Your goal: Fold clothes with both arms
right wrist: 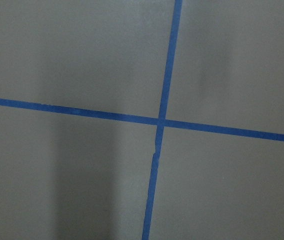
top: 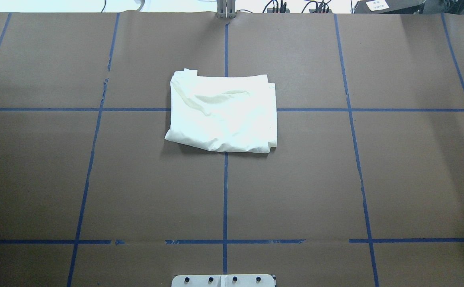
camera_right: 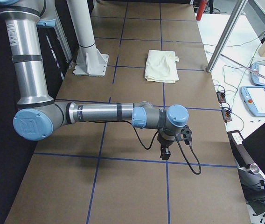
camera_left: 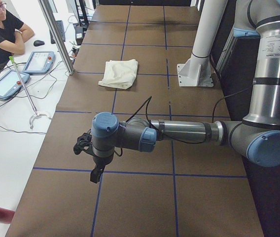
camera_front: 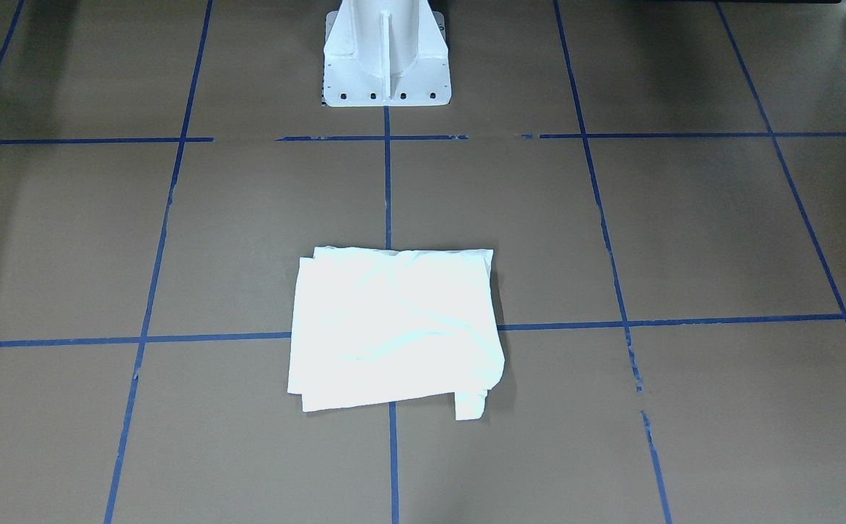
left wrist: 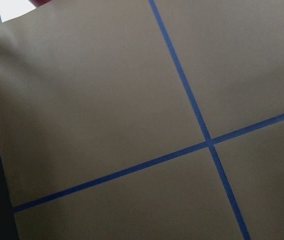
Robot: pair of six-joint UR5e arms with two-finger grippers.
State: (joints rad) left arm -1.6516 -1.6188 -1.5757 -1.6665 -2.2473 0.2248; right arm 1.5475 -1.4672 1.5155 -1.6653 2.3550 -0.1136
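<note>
White cloth (top: pixel 224 115) well apart from jaws

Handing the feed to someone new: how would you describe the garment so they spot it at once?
Take the brown table with its blue tape grid and find the white pedestal on the robot's side. Straight out from it, across the centre tape line, lies the cloth. It is the only soft, wrinkled, flat-folded white thing there; the pedestal is rigid and upright.
</note>
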